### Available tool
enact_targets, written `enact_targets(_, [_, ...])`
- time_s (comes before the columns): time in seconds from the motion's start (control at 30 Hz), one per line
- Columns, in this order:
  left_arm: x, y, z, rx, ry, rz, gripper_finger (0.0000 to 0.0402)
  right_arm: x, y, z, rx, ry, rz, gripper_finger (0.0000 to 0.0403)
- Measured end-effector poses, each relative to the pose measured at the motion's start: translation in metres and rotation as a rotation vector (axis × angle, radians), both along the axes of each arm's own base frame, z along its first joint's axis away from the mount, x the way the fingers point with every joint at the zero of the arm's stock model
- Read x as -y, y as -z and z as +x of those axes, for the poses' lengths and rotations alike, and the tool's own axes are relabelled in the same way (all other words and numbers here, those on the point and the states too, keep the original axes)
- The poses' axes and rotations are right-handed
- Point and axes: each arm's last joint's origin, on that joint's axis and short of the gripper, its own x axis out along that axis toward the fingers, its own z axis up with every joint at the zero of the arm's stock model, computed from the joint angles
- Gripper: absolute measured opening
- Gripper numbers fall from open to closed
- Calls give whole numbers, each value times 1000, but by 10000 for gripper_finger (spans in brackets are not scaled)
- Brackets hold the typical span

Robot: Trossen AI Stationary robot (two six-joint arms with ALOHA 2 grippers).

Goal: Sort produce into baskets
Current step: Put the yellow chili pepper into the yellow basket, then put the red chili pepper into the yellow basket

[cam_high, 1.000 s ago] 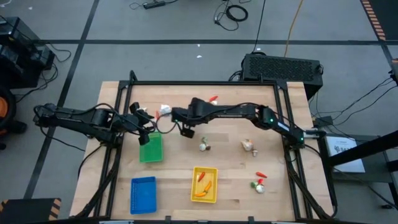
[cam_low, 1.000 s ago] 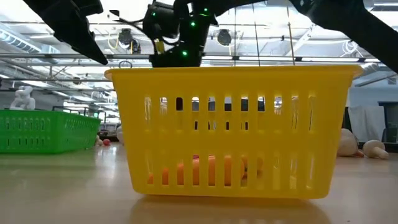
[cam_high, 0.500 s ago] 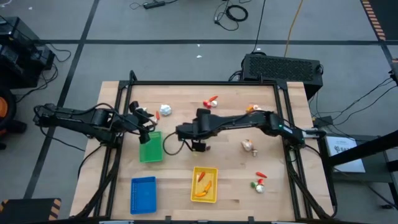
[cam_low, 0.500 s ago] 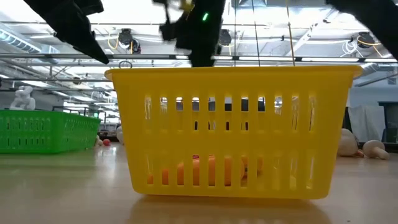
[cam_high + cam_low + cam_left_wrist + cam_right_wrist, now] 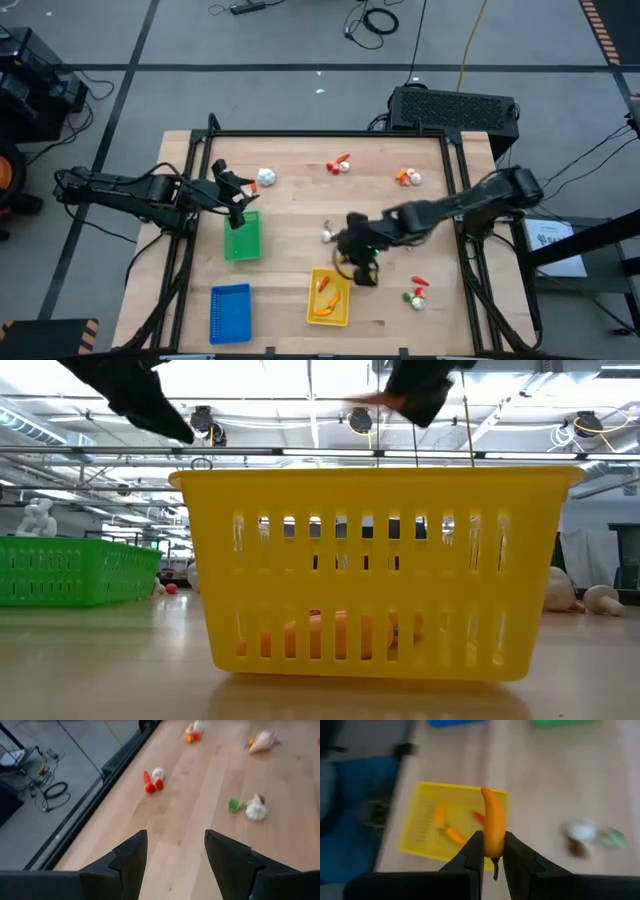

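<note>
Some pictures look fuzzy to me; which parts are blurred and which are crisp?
Right wrist view: the orange pepper in the right tool is crisp, the yellow basket behind is smeared. Low view: the arms overhead are blurred. High view: sharp.

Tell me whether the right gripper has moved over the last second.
Yes. The right gripper, holding an orange pepper, has swung from near the green basket to the yellow basket.

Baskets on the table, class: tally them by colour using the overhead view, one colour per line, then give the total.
Green basket: 1
Blue basket: 1
Yellow basket: 1
Total: 3
</note>
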Motion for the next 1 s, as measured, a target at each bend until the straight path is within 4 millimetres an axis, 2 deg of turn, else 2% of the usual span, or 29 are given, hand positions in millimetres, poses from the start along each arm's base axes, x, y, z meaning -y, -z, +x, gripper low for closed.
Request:
enact_targets(0.13, [1, -6, 4, 63, 30, 1, 205, -28, 9, -9, 47, -120, -16, 45])
enact_targets(0.33, [2, -7, 10, 90, 52, -22, 205, -49, 32, 5, 92, -223, -62, 45])
enact_targets(0.6, [4, 5, 22, 13, 68, -29, 205, -56, 64, 19, 39, -241, -87, 49])
enact_targets(1.0, [5, 9, 27, -14, 71, -20, 205, -51, 64, 22, 42, -219, -90, 123])
